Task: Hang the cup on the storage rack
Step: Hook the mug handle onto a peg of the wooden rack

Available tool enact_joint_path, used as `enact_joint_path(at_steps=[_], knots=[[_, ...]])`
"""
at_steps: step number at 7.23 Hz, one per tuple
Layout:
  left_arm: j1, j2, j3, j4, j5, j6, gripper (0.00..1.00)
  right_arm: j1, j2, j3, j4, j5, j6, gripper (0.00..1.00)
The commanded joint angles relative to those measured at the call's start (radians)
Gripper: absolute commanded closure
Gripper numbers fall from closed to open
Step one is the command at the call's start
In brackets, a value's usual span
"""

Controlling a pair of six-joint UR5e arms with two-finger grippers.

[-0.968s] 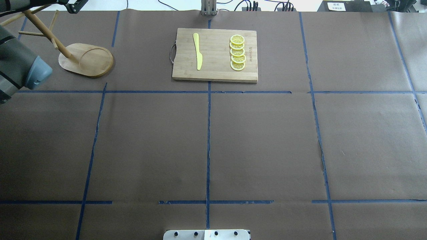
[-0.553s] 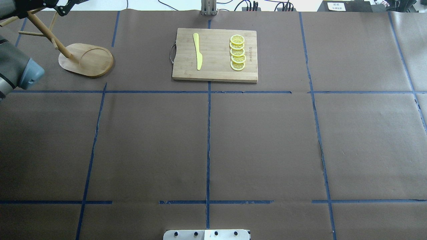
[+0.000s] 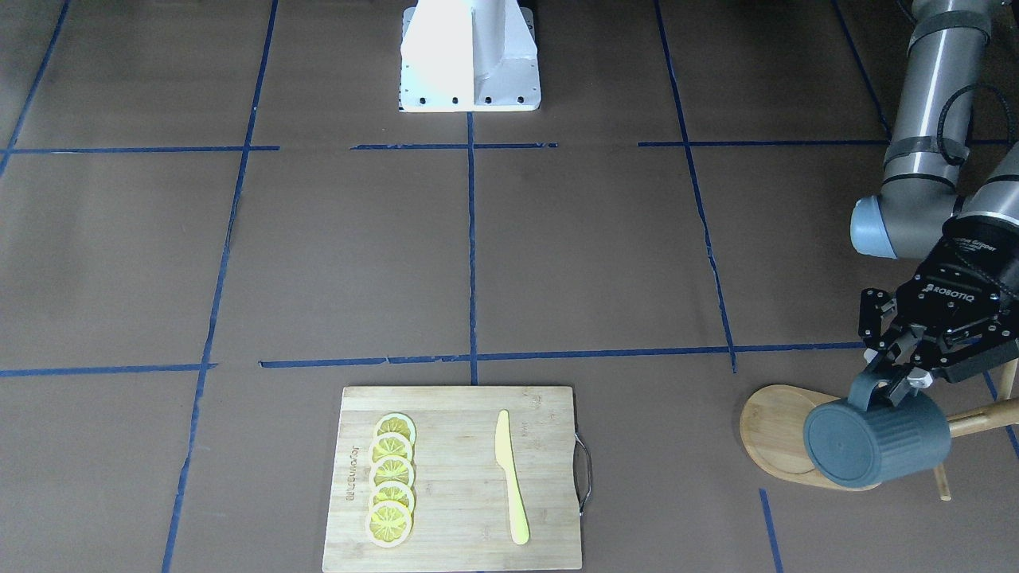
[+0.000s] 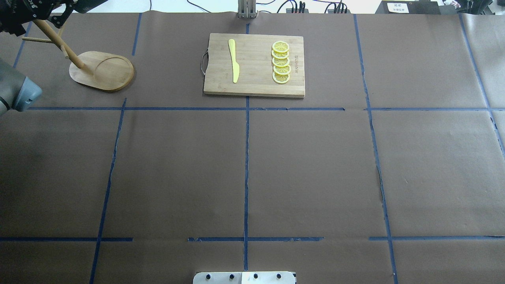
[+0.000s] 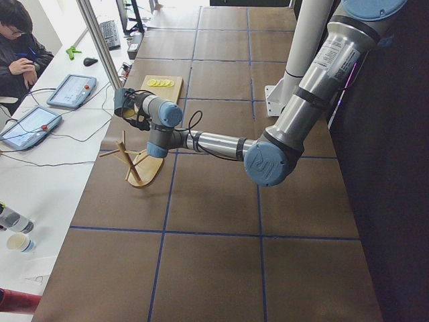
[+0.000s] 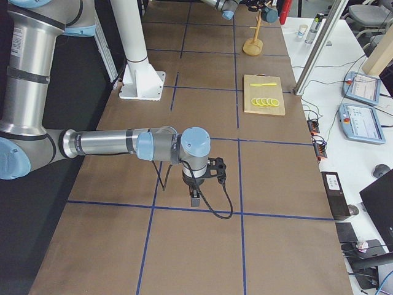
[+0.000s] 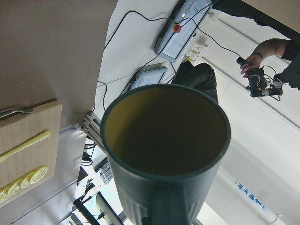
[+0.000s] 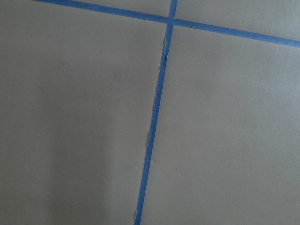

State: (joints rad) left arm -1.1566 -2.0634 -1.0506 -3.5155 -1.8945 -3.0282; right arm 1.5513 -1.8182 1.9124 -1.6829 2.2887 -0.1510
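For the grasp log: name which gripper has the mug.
The left gripper, by the wooden rack, shut on the mug's handle. The right gripper hangs over the table tape, far from it.

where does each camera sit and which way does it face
Front-facing: across the table, facing the robot; left pincer holds the cup.
Overhead: behind the robot, looking down; left arm at left.
Exterior left: table's left end; left arm near.
Exterior right: table's right end; right arm near.
Left wrist: looks into the cup's mouth.
Right wrist: looks down at taped paper.
Shared: cutting board in front-facing and overhead.
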Motion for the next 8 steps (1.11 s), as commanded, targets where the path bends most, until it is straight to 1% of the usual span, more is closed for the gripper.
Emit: enact_joint_path(at_steps=[1, 3, 5, 7, 8], knots=[[-0.008, 0.034, 0.038, -0.107, 0.000, -0.049, 1.00, 0.001, 0.000, 0.001, -0.001, 0.000, 0.001, 0.00], [-0.008, 0.046, 0.040, -0.132, 0.000, -0.061, 1.00, 0.001, 0.002, 0.001, 0.000, 0.000, 0.001, 0.00], [-0.009, 0.048, 0.101, -0.196, 0.002, -0.060, 1.00, 0.001, 0.007, 0.001, -0.001, -0.002, 0.001, 0.00], [-0.012, 0.049, 0.118, -0.204, 0.000, -0.060, 1.00, 0.001, 0.007, 0.001, 0.000, 0.000, 0.001, 0.00], [-0.012, 0.049, 0.154, -0.248, 0.002, -0.060, 1.00, 0.001, 0.007, 0.001, -0.001, -0.002, 0.001, 0.00]])
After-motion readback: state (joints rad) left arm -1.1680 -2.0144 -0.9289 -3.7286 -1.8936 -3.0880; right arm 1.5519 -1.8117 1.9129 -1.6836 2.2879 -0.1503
